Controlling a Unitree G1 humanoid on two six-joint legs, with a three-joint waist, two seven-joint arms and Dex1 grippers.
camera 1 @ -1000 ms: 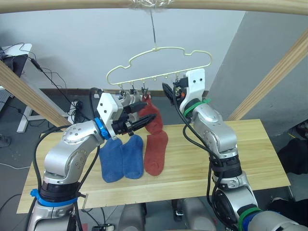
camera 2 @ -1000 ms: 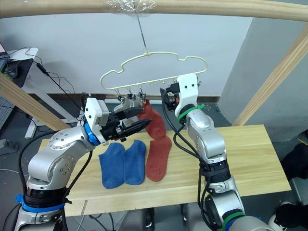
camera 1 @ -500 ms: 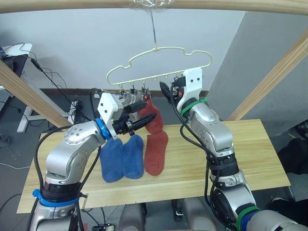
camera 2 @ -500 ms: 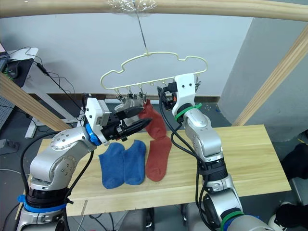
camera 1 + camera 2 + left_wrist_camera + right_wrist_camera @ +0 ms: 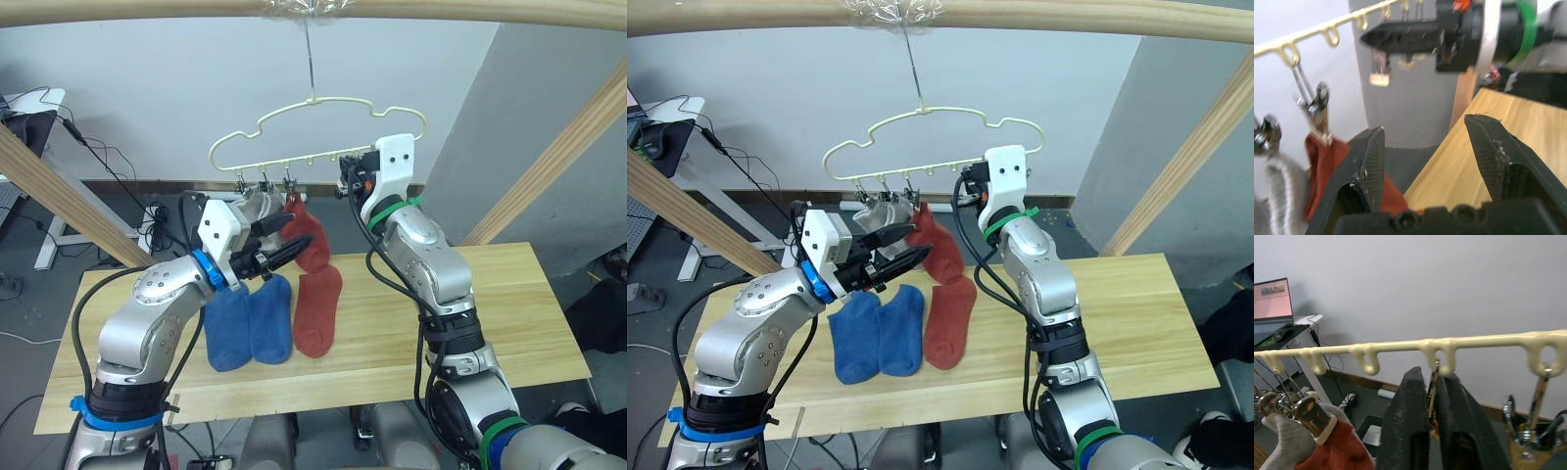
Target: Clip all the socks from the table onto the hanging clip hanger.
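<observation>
The pale yellow-green clip hanger (image 5: 313, 127) hangs from the top pole. Two light grey socks (image 5: 257, 201) and a rust-red sock (image 5: 308, 240) hang from clips on its left half. My right gripper (image 5: 1436, 396) is shut on a small metal clip (image 5: 1433, 382) under the hanger's bar, right of the red sock. My left gripper (image 5: 304, 227) stands open just beside the hanging red sock, with nothing between its fingers (image 5: 1367, 166). Two blue socks (image 5: 250, 323) and another rust-red sock (image 5: 318, 311) lie flat on the table (image 5: 509, 304).
The round wooden frame has a top pole (image 5: 441, 10) and slanted poles at the left (image 5: 59, 186) and right (image 5: 558, 157). A desk with a laptop (image 5: 29, 108) and floor cables stand behind at the left. The table's right half is bare wood.
My right gripper has closed on a clip under the bar. The hanger has swung slightly to the left. My left arm has dropped a little, gripper still open.
</observation>
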